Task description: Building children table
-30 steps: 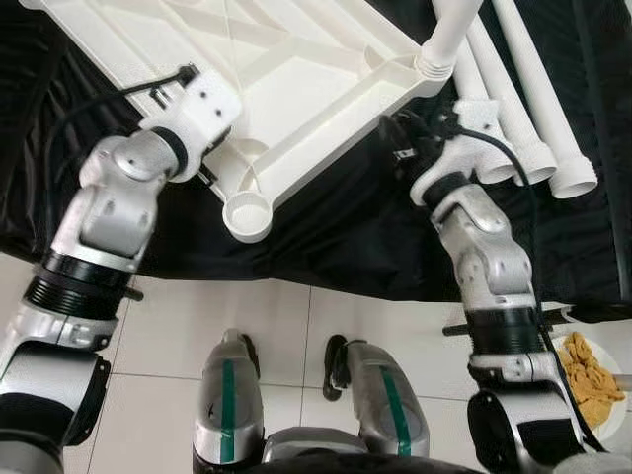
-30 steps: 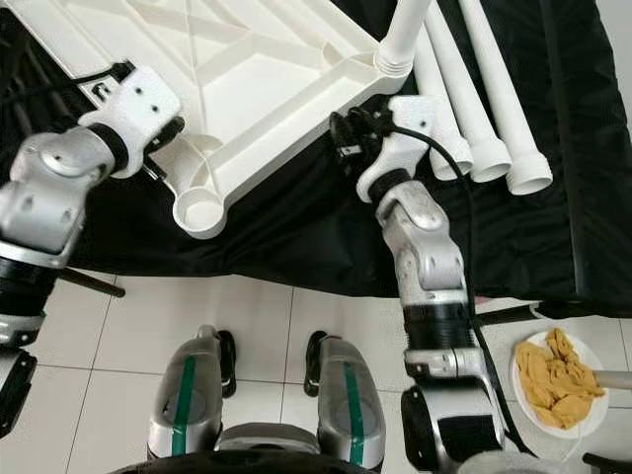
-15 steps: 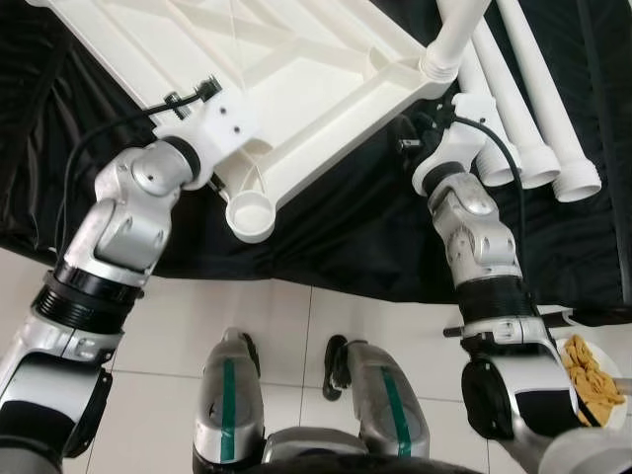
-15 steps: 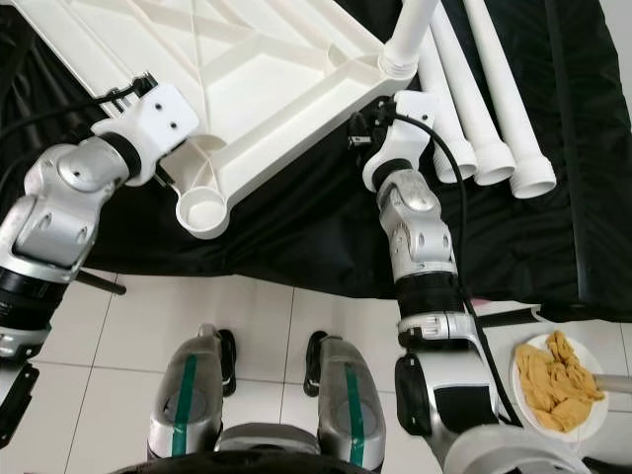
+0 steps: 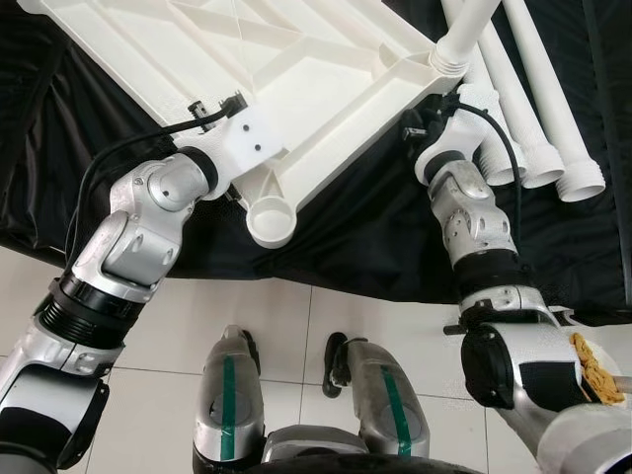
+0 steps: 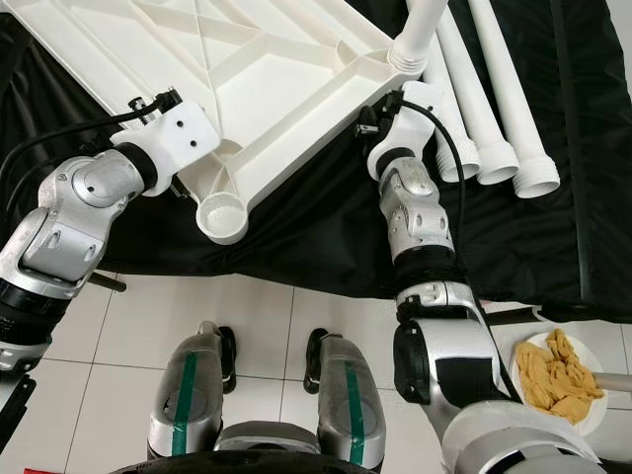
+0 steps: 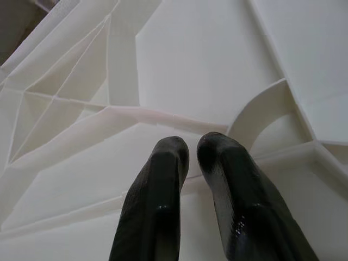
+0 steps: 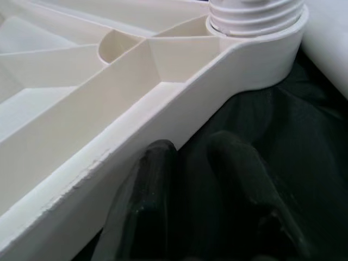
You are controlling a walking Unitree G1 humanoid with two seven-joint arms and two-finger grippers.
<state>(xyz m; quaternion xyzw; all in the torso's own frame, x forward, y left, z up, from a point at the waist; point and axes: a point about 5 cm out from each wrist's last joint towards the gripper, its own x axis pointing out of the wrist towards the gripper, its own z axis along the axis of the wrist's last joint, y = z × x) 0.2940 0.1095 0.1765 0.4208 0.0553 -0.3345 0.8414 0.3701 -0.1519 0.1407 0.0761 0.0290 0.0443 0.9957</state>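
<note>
One white plastic tabletop [image 5: 296,69] lies upside down on a black cloth [image 5: 365,227], its ribbed underside facing up and its long axis running diagonally away from the robot's right toward its left. Two corner sockets can be counted: an empty round socket [image 5: 272,219] at the near corner, and a far-right corner socket [image 8: 255,51] with one white leg [image 6: 423,25] already seated in it, rising up and away. Three more loose white legs [image 6: 494,89] lie side by side on the cloth just beyond the right gripper, their long axes pointing away from the robot and their open ends [image 6: 538,183] toward it. The left gripper [image 7: 190,155] hangs over the tabletop's underside just beside the empty socket; its two black fingers [image 7: 163,190] are drawn nearly together with only a thin gap and nothing between them. The right gripper [image 8: 193,152] sits low on the cloth, right against the tabletop's outer edge [image 8: 163,125] and just short of the seated leg; its fingers [image 8: 149,185] are close together, one touching the rim, gripping nothing. Below the cloth's edge is a tiled floor [image 5: 296,326], with the robot's own legs [image 5: 306,405] standing on it and a white plate with a yellow-brown cloth [image 6: 558,380] behind the right arm.
</note>
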